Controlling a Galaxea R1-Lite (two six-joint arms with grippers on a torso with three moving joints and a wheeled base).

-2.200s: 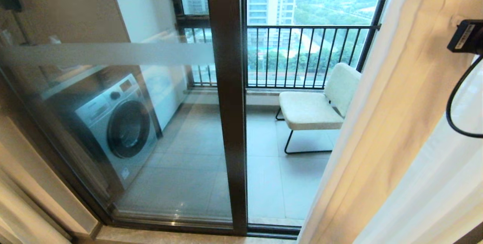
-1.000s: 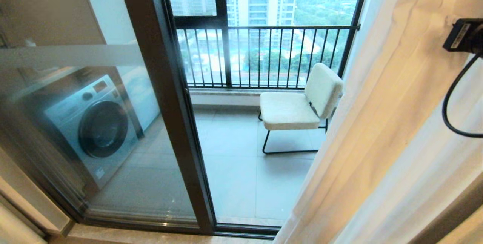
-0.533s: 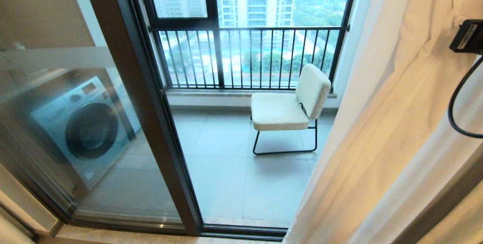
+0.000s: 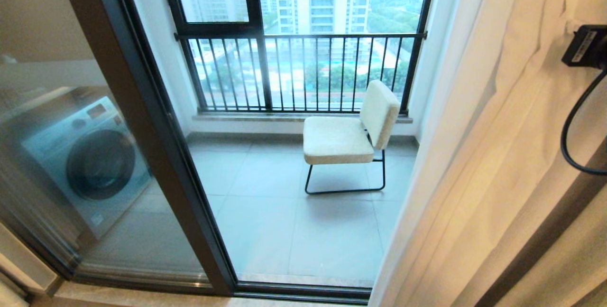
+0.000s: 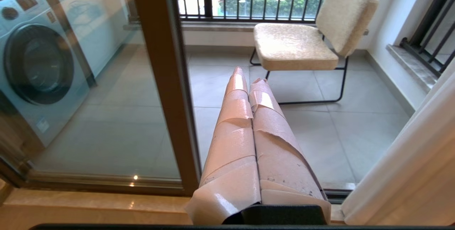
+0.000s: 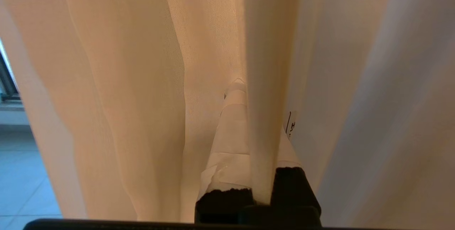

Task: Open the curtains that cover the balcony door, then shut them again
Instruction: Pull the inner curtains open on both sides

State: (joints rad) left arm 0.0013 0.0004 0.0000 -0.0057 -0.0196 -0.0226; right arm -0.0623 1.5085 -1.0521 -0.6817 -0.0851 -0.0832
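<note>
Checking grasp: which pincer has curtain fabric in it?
The right pincer: shut on a fold of the cream curtain. The left pincer is shut on nothing.

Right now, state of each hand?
Left hand: closed, empty, idle in front of the balcony door.
Right hand: closed on a fold of the curtains.

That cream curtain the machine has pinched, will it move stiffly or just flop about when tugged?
Probably floppy: the curtain hangs in soft pleats and a fold sits squeezed inside the shut right tool. It likely bunches and drags rather than sliding as one sheet. It may slip, since only a thin fold is pinched.
</note>
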